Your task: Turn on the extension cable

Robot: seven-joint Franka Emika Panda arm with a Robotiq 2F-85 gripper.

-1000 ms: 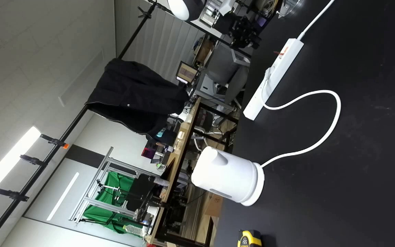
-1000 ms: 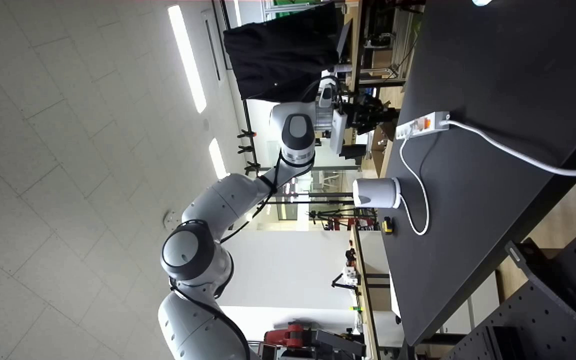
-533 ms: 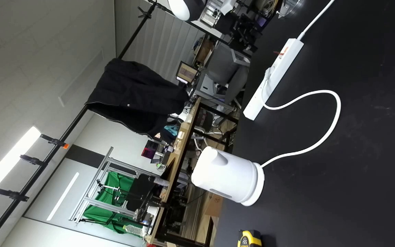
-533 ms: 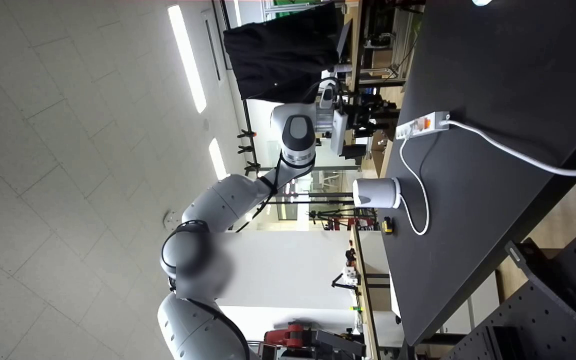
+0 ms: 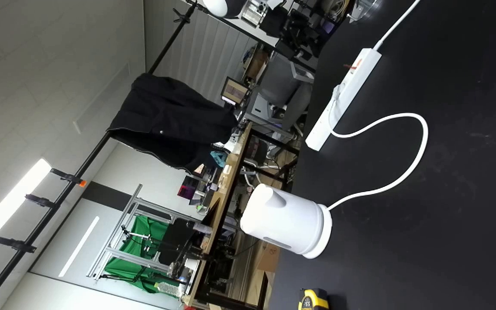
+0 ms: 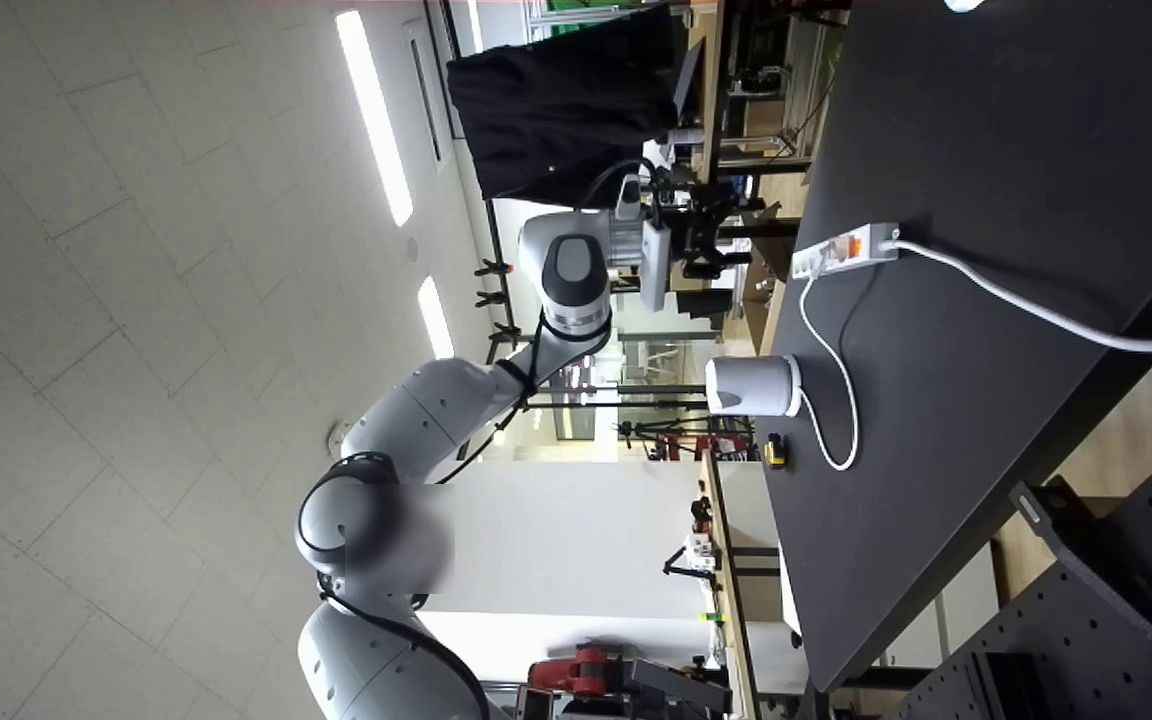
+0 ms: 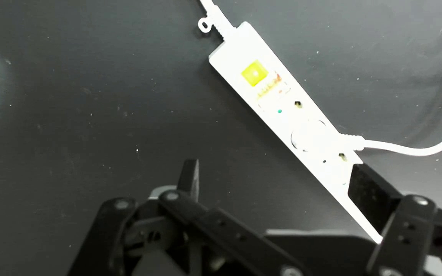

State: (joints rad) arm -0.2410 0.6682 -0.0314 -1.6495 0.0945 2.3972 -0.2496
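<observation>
The extension cable, a long white power strip, lies on the dark table in both exterior views (image 5: pixel 342 101) (image 6: pixel 836 255) and runs diagonally through the wrist view (image 7: pixel 286 126). Its switch (image 7: pixel 254 73) shows bright yellow in the wrist view, orange in an exterior view (image 6: pixel 854 246). A white plug (image 7: pixel 322 140) sits in one of its sockets. My gripper (image 7: pixel 278 184) stands wide open, nothing between its fingers. Its right fingertip covers part of the strip's lower end in the wrist view. In an exterior view the gripper (image 6: pixel 744 232) hangs above the table, apart from the strip.
A white kettle (image 5: pixel 284 219) stands beyond the strip, joined to it by a looping white cord (image 5: pixel 422 142). A yellow and black tape measure (image 5: pixel 313 299) lies past the kettle. Near the strip's corded end is a clear round object (image 5: pixel 363 8).
The gripper's fingers have spread apart. In the last half second the arm has drawn back, up and away from the table. The extension cable and kettle have stayed put.
</observation>
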